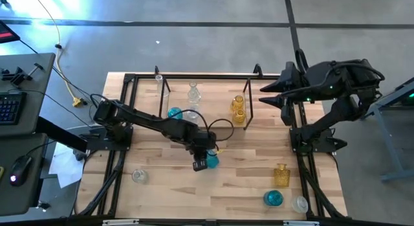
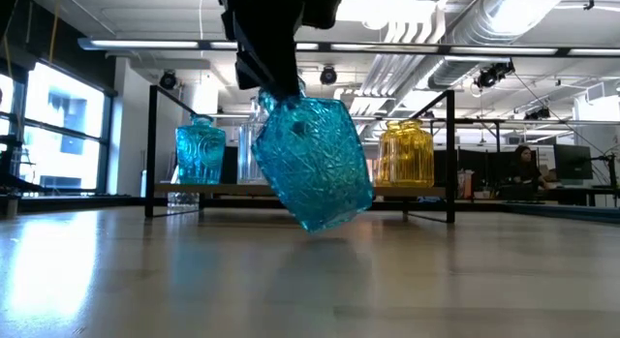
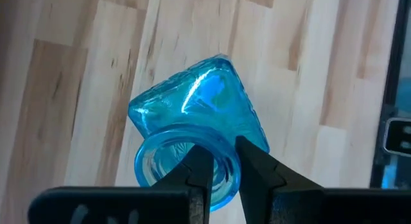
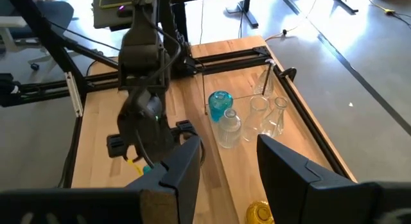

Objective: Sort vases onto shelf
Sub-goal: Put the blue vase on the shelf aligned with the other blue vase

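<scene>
A tilted, blue cut-glass vase [image 3: 192, 121] is clamped by its rim in the left gripper [image 3: 221, 176]; slippage is risked. The right gripper [image 4: 228, 160], parted, is parked aside.

Overhead, tabletop-level and two wrist views.

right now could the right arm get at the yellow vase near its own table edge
Probably yes. The right hand hangs open and empty by the shelf, and bare tabletop lies between it and that yellow vase. The left hand is busy mid-table with a blue vase, out of the way.
</scene>
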